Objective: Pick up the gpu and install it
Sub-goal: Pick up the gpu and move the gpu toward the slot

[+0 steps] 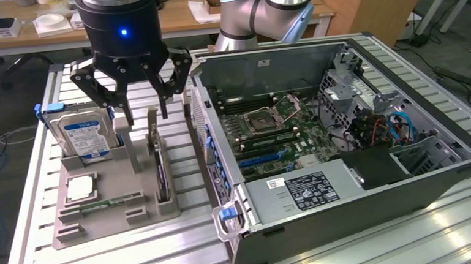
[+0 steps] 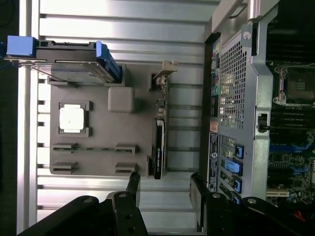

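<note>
Presently my gripper [image 1: 144, 111] hangs wide open and empty above the gpu [image 1: 157, 160]; the card stands edge-on, seemingly slotted into the grey holder [image 1: 102, 223] under it.

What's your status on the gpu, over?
Gripper open, empty, poised over the tray. Gpu standing edge-on in its tray slot, not gripped. Hard drive upright alongside, apart from the gpu.
</note>
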`<state>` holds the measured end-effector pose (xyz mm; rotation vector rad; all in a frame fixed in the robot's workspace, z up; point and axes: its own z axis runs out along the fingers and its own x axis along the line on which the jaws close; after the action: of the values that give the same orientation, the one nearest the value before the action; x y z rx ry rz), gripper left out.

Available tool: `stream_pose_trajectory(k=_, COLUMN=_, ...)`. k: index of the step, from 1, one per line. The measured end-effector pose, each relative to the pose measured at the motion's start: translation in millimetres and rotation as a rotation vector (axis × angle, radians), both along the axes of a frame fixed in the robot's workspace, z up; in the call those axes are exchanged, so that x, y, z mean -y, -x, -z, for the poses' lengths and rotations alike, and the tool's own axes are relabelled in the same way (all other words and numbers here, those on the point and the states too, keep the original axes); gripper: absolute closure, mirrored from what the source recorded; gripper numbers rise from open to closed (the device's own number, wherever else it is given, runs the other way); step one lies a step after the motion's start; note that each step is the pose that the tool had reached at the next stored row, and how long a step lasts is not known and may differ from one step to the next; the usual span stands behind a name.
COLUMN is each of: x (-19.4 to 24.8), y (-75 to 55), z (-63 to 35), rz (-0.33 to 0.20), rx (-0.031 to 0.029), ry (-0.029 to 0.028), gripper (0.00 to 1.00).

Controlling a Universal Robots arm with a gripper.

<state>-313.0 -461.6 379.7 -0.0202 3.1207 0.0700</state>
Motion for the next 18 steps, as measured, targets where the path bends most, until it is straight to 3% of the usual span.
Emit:
stream_pose_trajectory(k=13, x=3.9, y=0.0, z=0.0, rz=0.000, rx=-0.0001, ry=0.0001, gripper=0.47)
stream_pose_trajectory(k=18, x=3.1, y=0.0, z=0.0, rz=0.000, rx=-0.0001, ry=0.0001, gripper=0.47)
